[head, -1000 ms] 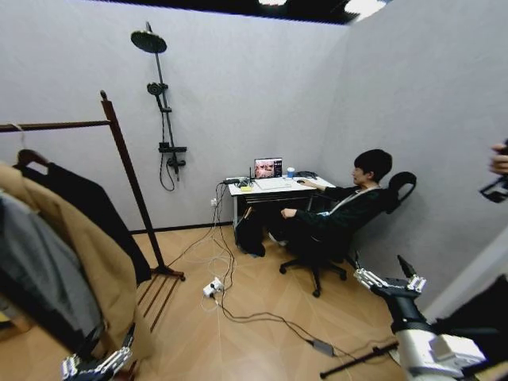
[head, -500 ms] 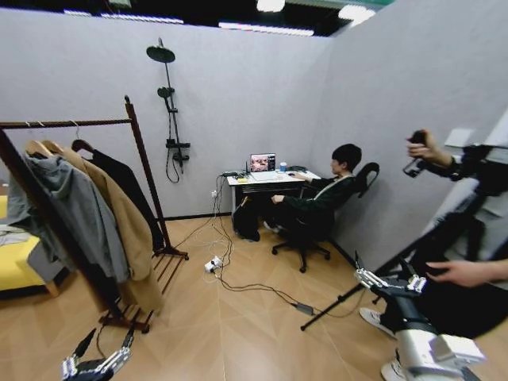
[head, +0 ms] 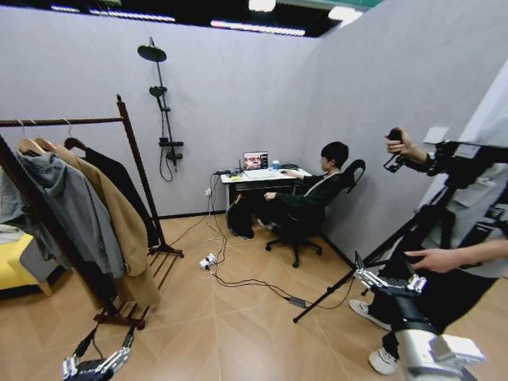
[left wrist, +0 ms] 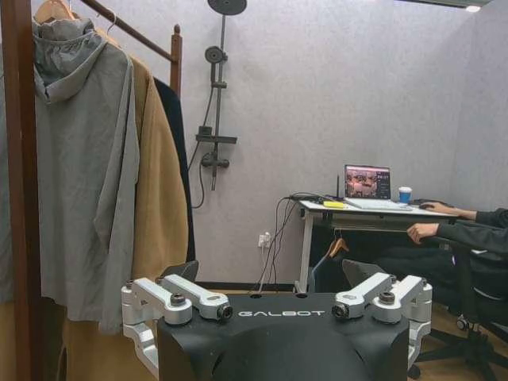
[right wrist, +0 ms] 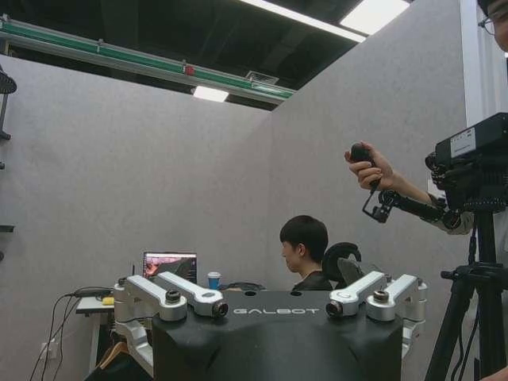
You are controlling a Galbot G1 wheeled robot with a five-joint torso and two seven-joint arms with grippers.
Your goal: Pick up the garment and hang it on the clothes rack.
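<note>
A: Head view: garment (head: 119, 190) still on yellow sofa, at left. Both pincers low, empty.
B: Wrist views: left pincer (left wrist: 270, 305) and right pincer (right wrist: 274, 305) spread wide. Risk: grabbing grey hooded jacket (left wrist: 79, 175) instead, as it hangs nearer.

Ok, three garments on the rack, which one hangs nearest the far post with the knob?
The black jacket, last in the row on the clothes rack, beside that post. The tan coat hangs in the middle; the grey hooded jacket hangs nearest the robot.
</note>
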